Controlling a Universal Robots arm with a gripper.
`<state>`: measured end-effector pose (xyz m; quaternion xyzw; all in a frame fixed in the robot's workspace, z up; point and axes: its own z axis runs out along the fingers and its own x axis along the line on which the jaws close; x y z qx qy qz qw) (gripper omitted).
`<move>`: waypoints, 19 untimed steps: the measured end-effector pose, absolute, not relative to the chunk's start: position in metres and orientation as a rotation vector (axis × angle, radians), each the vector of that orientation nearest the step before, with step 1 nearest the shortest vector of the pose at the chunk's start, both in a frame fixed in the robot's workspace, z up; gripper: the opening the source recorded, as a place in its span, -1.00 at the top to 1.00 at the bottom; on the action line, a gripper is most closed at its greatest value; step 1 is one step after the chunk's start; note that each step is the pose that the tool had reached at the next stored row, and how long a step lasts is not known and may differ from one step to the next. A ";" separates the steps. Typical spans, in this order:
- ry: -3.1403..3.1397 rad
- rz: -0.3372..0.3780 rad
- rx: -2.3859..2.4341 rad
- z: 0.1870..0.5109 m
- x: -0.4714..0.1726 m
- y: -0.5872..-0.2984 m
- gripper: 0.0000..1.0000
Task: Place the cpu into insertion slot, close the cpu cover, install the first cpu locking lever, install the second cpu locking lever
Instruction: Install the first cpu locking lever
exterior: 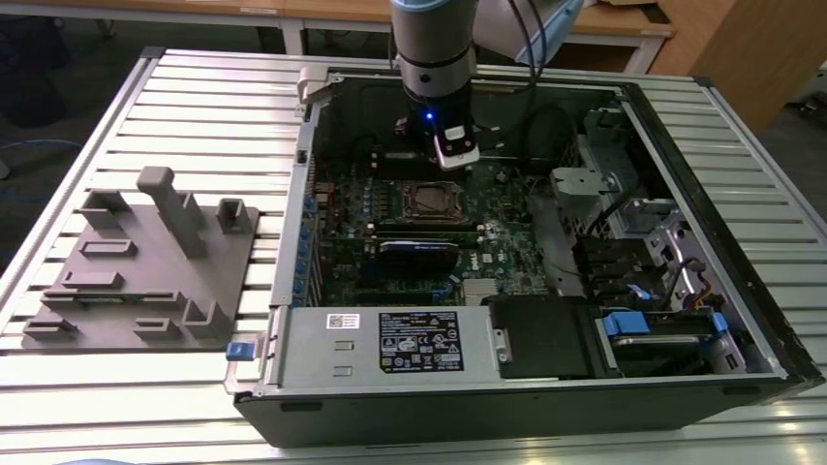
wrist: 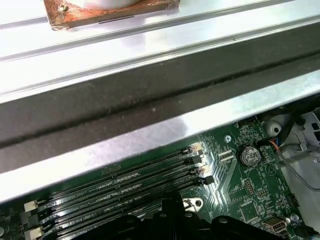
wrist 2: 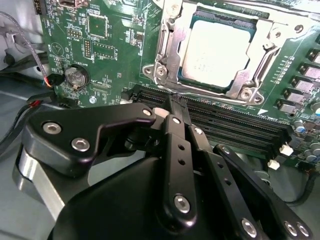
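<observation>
The cpu [wrist 2: 217, 47] lies flat in the insertion slot [exterior: 409, 201], its silver-grey top showing. The cpu cover [wrist 2: 167, 47], a silver frame, lies down around it, and the chip shows through its window. A thin metal lever [wrist 2: 161, 37] runs along one side of the socket; I cannot tell whether it is latched. My gripper [wrist 2: 175, 100] hangs shut and empty over the black memory slots [wrist 2: 235, 120] beside the socket. In the exterior view the gripper [exterior: 452, 160] stands just behind the socket, inside the open computer case [exterior: 290, 281].
A grey fixture block [exterior: 142, 271] with posts lies on the slatted table [exterior: 207, 116] at the exterior view's left. The power supply [exterior: 387, 344] and drive cages [exterior: 646, 242] fill the case's front and right. A coin battery [wrist 2: 76, 76] and cables [wrist 2: 30, 47] sit near the gripper.
</observation>
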<state>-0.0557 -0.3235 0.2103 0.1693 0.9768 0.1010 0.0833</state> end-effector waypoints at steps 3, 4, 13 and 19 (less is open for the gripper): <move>2.916 0.278 0.503 0.210 -0.056 -0.323 0.80; 2.916 0.259 0.501 0.210 -0.056 -0.324 0.80; 2.915 0.216 0.497 0.210 -0.056 -0.324 0.80; 2.926 0.130 0.491 0.210 -0.055 -0.323 0.80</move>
